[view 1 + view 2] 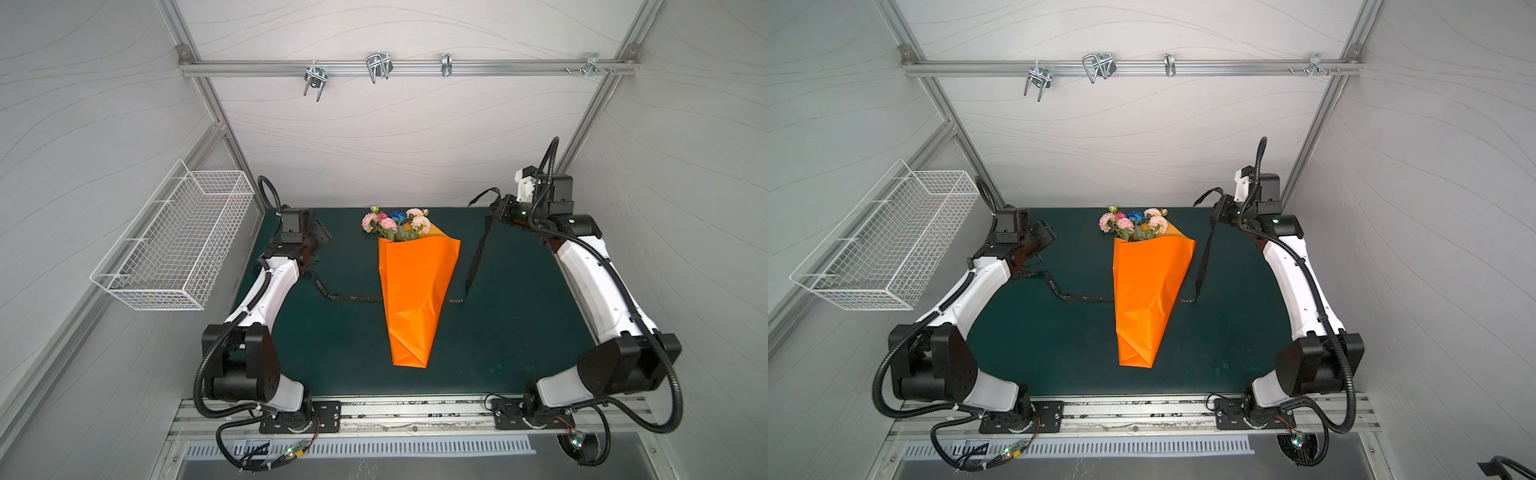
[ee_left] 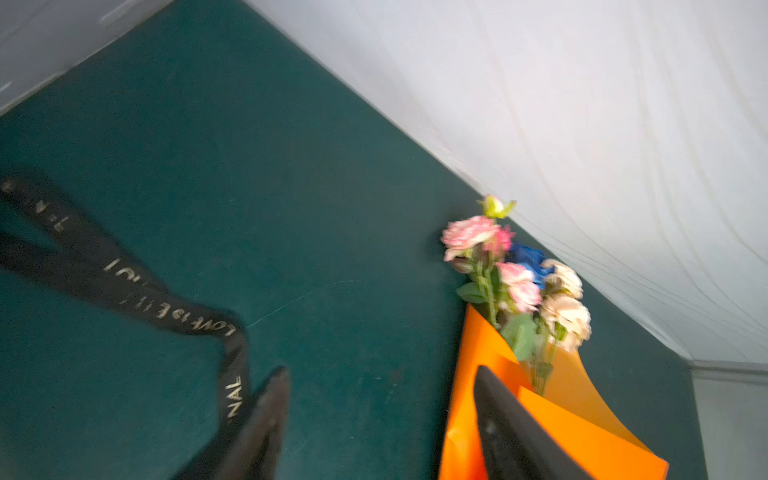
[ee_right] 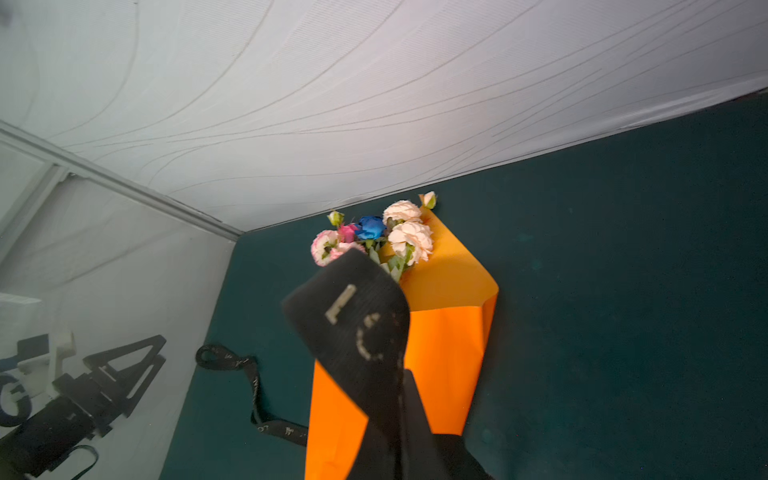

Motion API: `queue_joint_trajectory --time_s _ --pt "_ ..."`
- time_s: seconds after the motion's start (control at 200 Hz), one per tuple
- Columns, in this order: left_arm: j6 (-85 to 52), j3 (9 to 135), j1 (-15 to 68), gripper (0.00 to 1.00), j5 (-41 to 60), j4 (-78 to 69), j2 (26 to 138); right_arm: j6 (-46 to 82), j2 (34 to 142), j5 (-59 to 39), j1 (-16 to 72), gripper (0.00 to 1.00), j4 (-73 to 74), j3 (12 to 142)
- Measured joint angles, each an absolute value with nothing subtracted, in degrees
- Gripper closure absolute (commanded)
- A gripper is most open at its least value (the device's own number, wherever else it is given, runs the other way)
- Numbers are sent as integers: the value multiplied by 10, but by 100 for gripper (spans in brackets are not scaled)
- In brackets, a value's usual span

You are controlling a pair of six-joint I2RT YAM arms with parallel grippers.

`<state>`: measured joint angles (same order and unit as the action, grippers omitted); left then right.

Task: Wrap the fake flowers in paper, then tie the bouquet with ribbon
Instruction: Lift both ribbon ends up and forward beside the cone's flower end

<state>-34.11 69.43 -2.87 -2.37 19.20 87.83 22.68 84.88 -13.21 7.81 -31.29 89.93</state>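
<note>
The bouquet (image 1: pixel 395 223) lies in an orange paper (image 1: pixel 415 291) cone on the worktop (image 1: pixel 332 353), between the two hands. The left hand (image 2: pixel 380 374) is spread, a black ribbon (image 2: pixel 124 282) beside one finger; only its wrist view shows this. The right hand (image 1: pixel 495 209) pinches the ribbon's other end, lifted off the worktop in both top views.

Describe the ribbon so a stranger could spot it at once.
On the dark green mat lies an orange paper cone of flowers. The ribbon trails out from both sides of the cone. It alone is a thin black band with pale lettering.
</note>
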Motion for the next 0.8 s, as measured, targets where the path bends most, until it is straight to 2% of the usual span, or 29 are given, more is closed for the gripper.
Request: queue_joint_trajectory --time_s 0.125,0.28,0.445,0.645,0.8 --pt "-358 740 -99 20 -13 240 973 226 848 -125 65 100 -316 875" --pt "-454 676 -146 19 46 209 1012 233 850 -136 40 100 -315 853" --pt "-530 667 -151 23 76 171 1069 240 858 -145 29 100 -307 853" --pt "-579 649 -145 26 88 125 1072 249 861 -153 29 100 -296 849" --pt "-596 649 -141 35 105 84 1087 255 866 -158 29 100 -288 848"
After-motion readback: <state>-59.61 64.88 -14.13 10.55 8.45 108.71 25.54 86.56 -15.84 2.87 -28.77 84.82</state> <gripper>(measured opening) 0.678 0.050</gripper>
